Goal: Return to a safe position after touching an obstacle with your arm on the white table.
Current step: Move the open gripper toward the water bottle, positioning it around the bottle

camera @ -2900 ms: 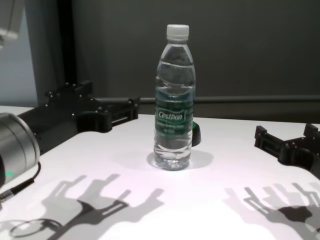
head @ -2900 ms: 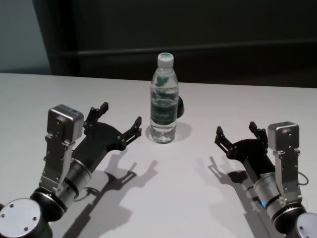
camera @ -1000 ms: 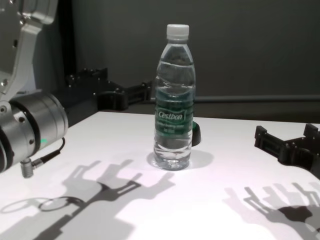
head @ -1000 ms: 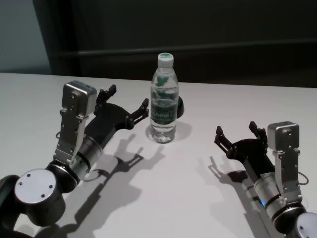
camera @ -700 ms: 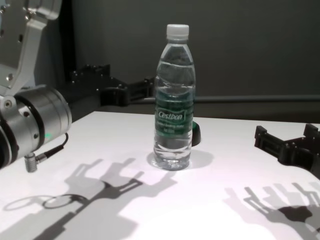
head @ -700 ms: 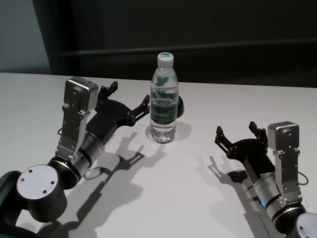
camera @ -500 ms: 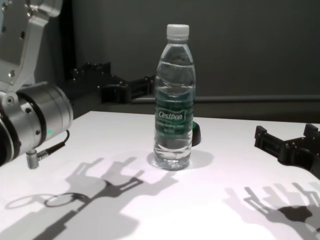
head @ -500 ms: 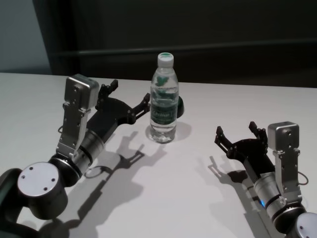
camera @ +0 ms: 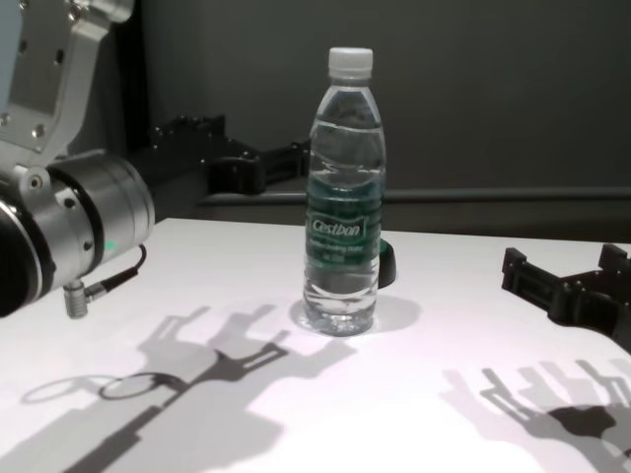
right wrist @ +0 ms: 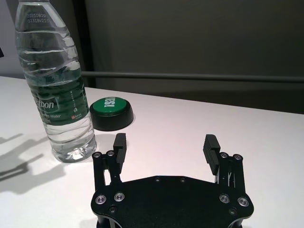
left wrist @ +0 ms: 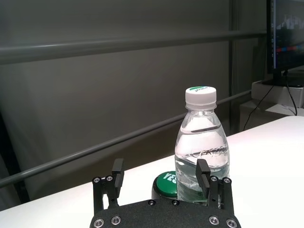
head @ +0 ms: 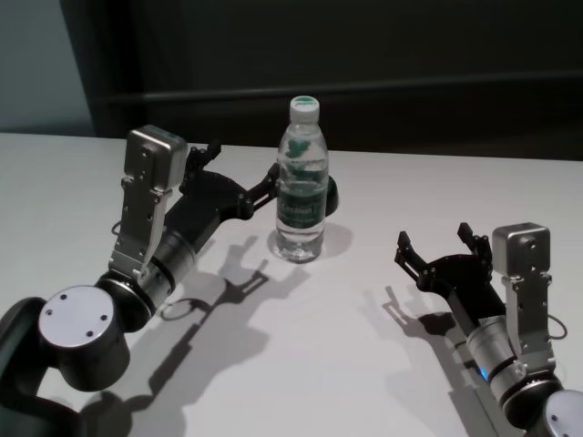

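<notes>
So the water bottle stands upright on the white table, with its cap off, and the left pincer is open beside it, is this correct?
Not quite: the white cap is on the water bottle, as the chest view shows. The rest holds: it stands upright on the white table, and the left pincer is open beside it.

Support surface: white table [head: 301,364], matte, filling the lower frame of the head view.
Item 1: Cestbon water bottle [head: 301,182], upright at upper centre.
Item 2: green button [right wrist: 111,113], on the tabletop just behind the bottle.
</notes>
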